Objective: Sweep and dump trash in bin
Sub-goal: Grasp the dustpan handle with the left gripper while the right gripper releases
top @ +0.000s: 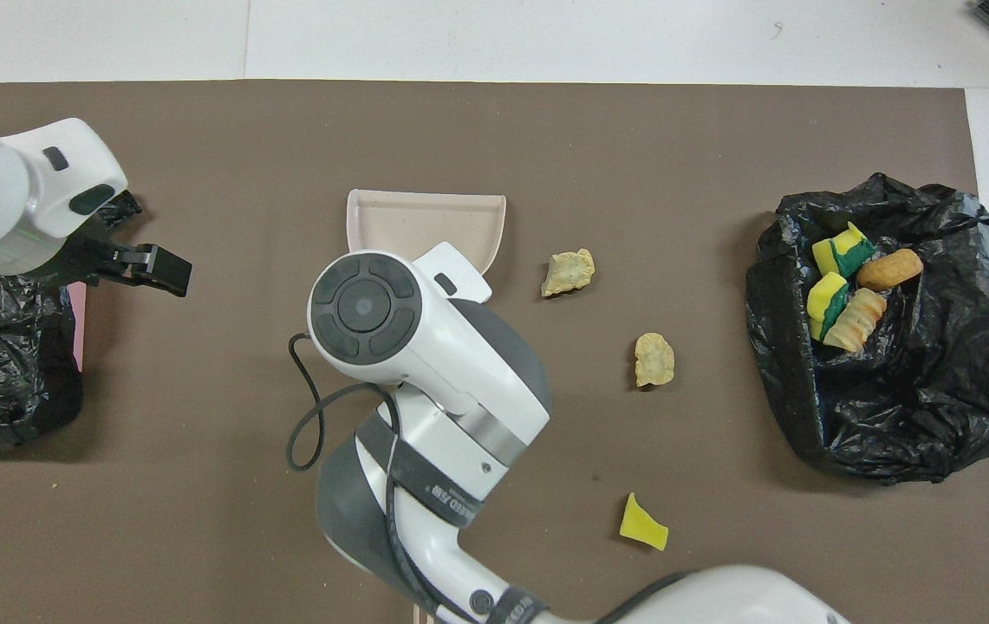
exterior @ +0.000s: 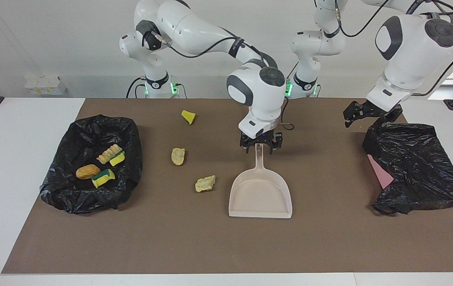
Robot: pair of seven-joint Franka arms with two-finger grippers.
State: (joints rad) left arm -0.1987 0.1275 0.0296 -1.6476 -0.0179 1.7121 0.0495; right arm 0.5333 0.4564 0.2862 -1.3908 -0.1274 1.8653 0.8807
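Observation:
A beige dustpan [exterior: 260, 194] lies flat mid-table, its mouth pointing away from the robots; it also shows in the overhead view [top: 425, 224]. My right gripper [exterior: 261, 147] is down on its handle and grips it. Three scraps of trash lie on the mat toward the right arm's end: a yellow sponge bit [exterior: 188, 116], a tan lump [exterior: 178, 156] and a yellowish lump [exterior: 205, 183] beside the pan. Several more scraps [exterior: 103, 177] lie in the black-lined bin [exterior: 91, 200]. My left gripper [exterior: 353, 114] hangs by a black bag [exterior: 417, 167]. A brush's tan handle just shows at the overhead view's bottom edge.
The crumpled black bag at the left arm's end partly covers a pink thing [exterior: 381, 171]. A brown mat [exterior: 226, 246] covers the table's middle, with white table at both ends. A cable [top: 308, 433] hangs from the right arm over the mat.

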